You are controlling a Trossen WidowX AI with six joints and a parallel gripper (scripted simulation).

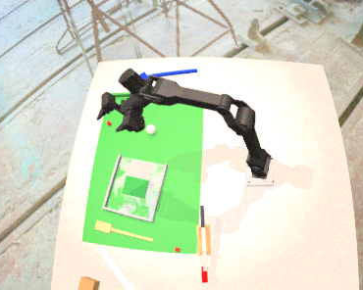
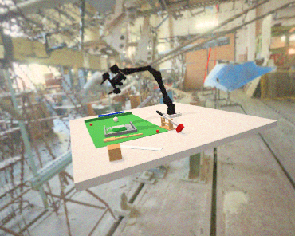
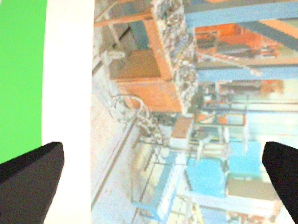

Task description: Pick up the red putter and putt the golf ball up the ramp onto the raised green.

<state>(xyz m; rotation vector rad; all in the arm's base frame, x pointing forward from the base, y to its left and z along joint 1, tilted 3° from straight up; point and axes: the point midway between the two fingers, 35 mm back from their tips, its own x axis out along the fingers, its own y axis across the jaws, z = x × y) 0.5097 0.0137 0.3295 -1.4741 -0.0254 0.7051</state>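
My gripper (image 1: 109, 123) (image 2: 106, 88) (image 3: 167, 152) is open and empty, raised high over the far left end of the mat, left of the ball in the top view. The red putter has a red head (image 1: 204, 274) (image 2: 180, 127), a white shaft and a black grip (image 1: 202, 215) (image 2: 159, 113). It lies across a wooden stand (image 1: 199, 241) at the mat's right edge, far from the gripper. The white golf ball (image 1: 151, 129) (image 2: 116, 119) sits on the green mat (image 1: 180, 132). The raised green (image 1: 136, 186) (image 2: 119, 129) lies inside grey walls, with a pale ramp surface (image 1: 141, 169) towards the ball.
A blue putter (image 1: 177, 72) (image 2: 112, 114) lies behind the mat's green back rail (image 2: 110, 116). A yellow putter (image 1: 130, 233) lies near the mat's front. Two small red markers (image 1: 178, 249) (image 2: 91, 124), a white strip (image 1: 115, 266) (image 2: 142, 148) and a wooden block (image 1: 88, 283) (image 2: 114, 152) are also there.
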